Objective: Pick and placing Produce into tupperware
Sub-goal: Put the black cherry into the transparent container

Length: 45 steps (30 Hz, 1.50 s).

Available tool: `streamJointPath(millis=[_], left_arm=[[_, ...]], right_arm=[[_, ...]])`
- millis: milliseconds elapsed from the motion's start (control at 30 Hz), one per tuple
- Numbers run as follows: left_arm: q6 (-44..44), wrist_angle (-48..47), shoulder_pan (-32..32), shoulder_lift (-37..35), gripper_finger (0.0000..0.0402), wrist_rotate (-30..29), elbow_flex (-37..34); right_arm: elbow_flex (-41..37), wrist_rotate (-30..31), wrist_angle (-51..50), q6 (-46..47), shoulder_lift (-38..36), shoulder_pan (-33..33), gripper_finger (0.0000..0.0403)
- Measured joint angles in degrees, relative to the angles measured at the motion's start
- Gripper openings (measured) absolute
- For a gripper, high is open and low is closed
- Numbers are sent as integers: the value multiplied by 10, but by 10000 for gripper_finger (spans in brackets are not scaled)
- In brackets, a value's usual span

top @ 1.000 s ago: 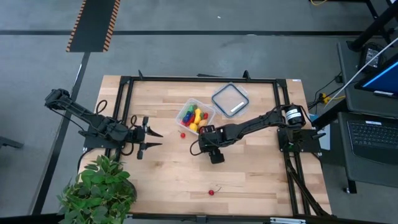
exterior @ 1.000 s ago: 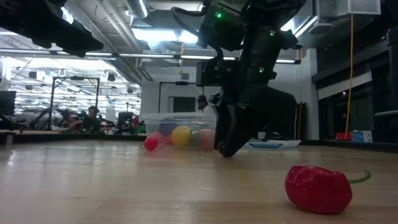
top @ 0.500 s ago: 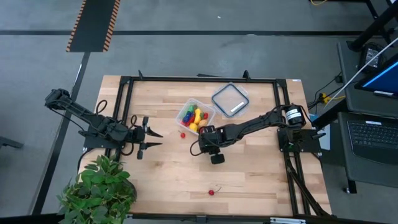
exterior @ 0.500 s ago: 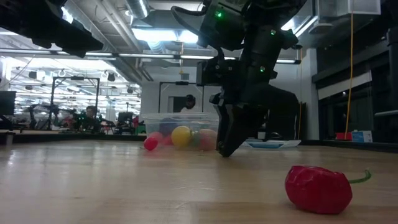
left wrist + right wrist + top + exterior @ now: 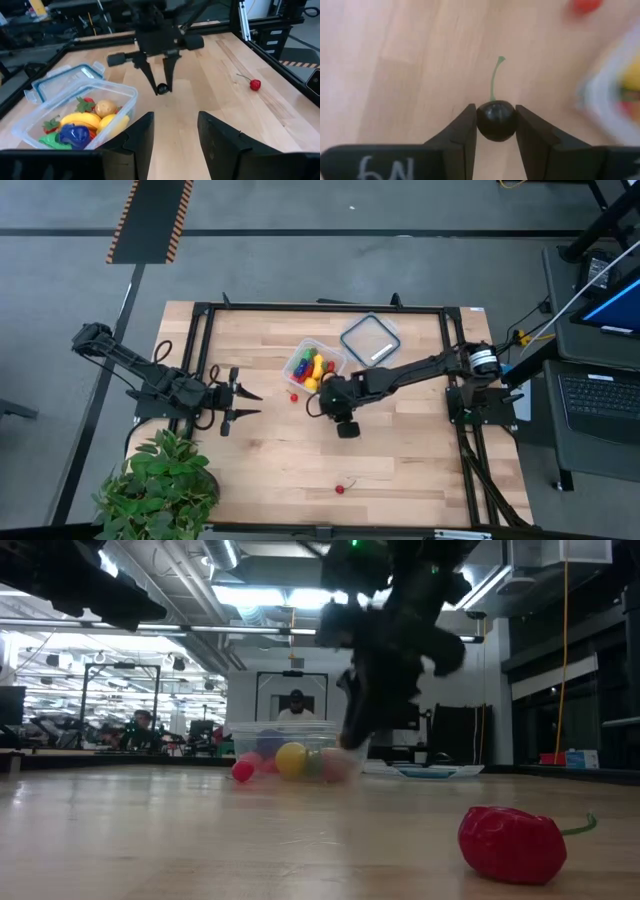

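Cherry (image 5: 495,120) pinched between right hand (image 5: 495,131) fingers

— Lab or workshop? What shows it?
— Robotics lab. Black metal frame (image 5: 205,310) around a wooden bench (image 5: 280,450), hazard-striped floor marking (image 5: 150,220) upper left, laptop (image 5: 600,395) at right, ceiling strip lights (image 5: 250,595), a seated person (image 5: 140,730) far left.

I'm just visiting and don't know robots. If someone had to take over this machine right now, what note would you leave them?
Right gripper: shut on a dark cherry, lifted beside the tub.
Left gripper: open, empty, waiting at the table's left.
Done: several toy fruits already in the tub.
Left: drop the cherry in, then fetch the red piece next to the tub and the red one near the front edge.
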Motion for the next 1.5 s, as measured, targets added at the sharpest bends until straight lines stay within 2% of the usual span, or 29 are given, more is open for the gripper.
streamJointPath(millis=[233, 433, 533, 800, 933, 1200, 1333, 1433, 1500], left_arm=[[11, 11, 17, 3, 131, 0, 0], [8, 14, 40, 27, 116, 20, 0], [8, 37, 49, 52, 109, 39, 0], [9, 118, 68, 135, 93, 53, 1], [9, 150, 75, 172, 85, 53, 0], [13, 218, 92, 222, 71, 62, 0], [13, 221, 100, 233, 64, 63, 0], [13, 232, 105, 242, 59, 63, 0], [13, 244, 107, 245, 56, 63, 0]], right_arm=[[-5, 43, -1, 13, -73, -17, 112], [-50, 44, 41, 18, -142, -33, 112], [-103, 45, 106, 22, -180, -39, 112], [-281, 44, 377, 43, -259, -43, 112], [-355, 44, 490, 45, -276, -42, 112], [-513, 33, 792, 59, -275, -32, 112], [-561, -8, 862, 74, -275, -31, 112], [-576, -2, 889, 76, -275, -31, 112], [-577, 29, 889, 74, -275, -31, 112]])
